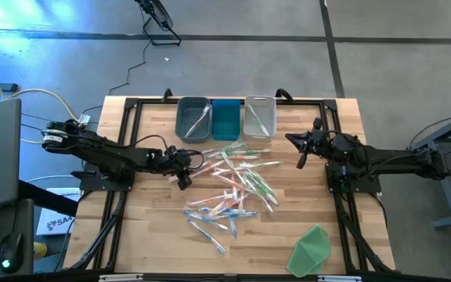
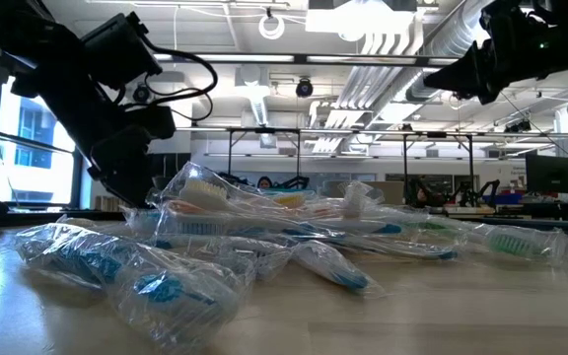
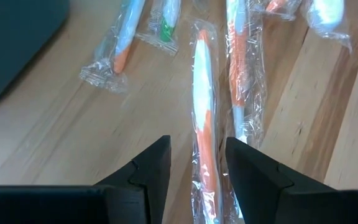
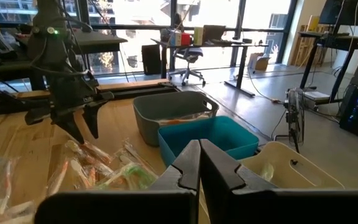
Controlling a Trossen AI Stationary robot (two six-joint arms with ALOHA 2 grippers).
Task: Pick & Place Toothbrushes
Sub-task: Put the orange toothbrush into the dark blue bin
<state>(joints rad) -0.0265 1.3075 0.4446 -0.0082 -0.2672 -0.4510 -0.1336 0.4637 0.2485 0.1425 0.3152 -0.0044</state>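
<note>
Wooden tabletop [image 1: 147, 227] carries the whole scene. Low over it, the left gripper [image 3: 197, 163] hangs with fingers apart, straddling an orange-and-white wrapped toothbrush [image 3: 204, 118] at the edge of the toothbrushes [image 1: 233, 188] heaped mid-table. Behind the heap stand three bins [image 1: 227, 117]. Off to the side, the right gripper [image 4: 199, 163] waits raised, clenched on nothing.

Toothbrushes [image 1: 233, 184]: orange, light blue, green with white, in clear wrappers. Bins along the tabletop's far edge: grey [image 1: 193, 117], teal [image 1: 225, 119], probably cream [image 1: 260, 117]. Green sheet [image 1: 311, 251].
</note>
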